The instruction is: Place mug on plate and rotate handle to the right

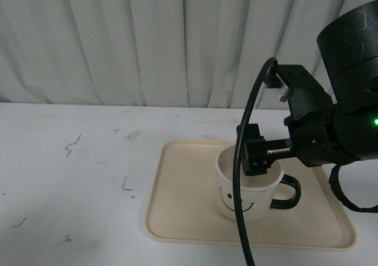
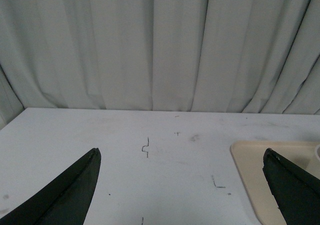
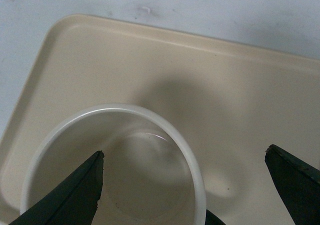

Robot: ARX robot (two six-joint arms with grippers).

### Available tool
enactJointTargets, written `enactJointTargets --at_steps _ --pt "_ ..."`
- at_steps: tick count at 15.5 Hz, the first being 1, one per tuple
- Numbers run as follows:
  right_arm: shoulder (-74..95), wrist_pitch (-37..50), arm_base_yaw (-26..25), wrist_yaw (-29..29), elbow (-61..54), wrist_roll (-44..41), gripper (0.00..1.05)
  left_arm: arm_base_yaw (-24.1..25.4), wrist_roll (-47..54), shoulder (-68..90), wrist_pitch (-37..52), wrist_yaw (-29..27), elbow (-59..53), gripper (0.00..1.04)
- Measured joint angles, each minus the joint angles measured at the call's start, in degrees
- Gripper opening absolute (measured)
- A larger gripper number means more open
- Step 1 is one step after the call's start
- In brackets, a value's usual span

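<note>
The mug [image 1: 245, 198] stands upright near the middle of the plate [image 1: 177, 213], and from the front its handle [image 1: 290, 192] points to three o'clock, my right. So I judge both placing and turning done, or all but done. What is left is to lift my right claw [image 1: 260, 153] straight up and clear without nudging the rim. That claw hangs just above the mug's far rim, spread wide and gripping nothing. In its wrist view one of its fingers [image 3: 85, 190] is over the mug's mouth and the other is out over bare plate. I cannot tell whether either touches the rim. My left claw [image 2: 181, 154] is also spread wide and empty, above bare table at nine o'clock of the plate.
</note>
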Motion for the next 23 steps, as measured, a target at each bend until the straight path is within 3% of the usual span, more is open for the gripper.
enactJointTargets --at_steps 1,4,9,10,15,23 --pt "0.6 -0.2 -0.1 -0.1 0.3 0.3 0.98 0.0 0.0 0.0 0.0 0.0 0.0 0.98" --pt "2.6 -0.6 -0.3 -0.2 1.3 0.5 0.77 0.0 0.0 0.0 0.0 0.0 0.0 0.98" --pt "4.1 -1.7 -1.0 0.0 3.1 -0.9 0.15 0.0 0.0 0.0 0.0 0.0 0.0 0.98" --pt "4.1 -2.0 -1.1 -0.3 3.1 -1.0 0.07 0.0 0.0 0.0 0.0 0.0 0.0 0.98" --pt "-0.3 -4.1 -2.4 -2.4 2.6 -7.1 0.04 0.0 0.0 0.0 0.0 0.0 0.0 0.98" --pt "-2.5 -12.6 -5.0 -10.5 7.4 -31.8 0.04 0.0 0.0 0.0 0.0 0.0 0.0 0.98"
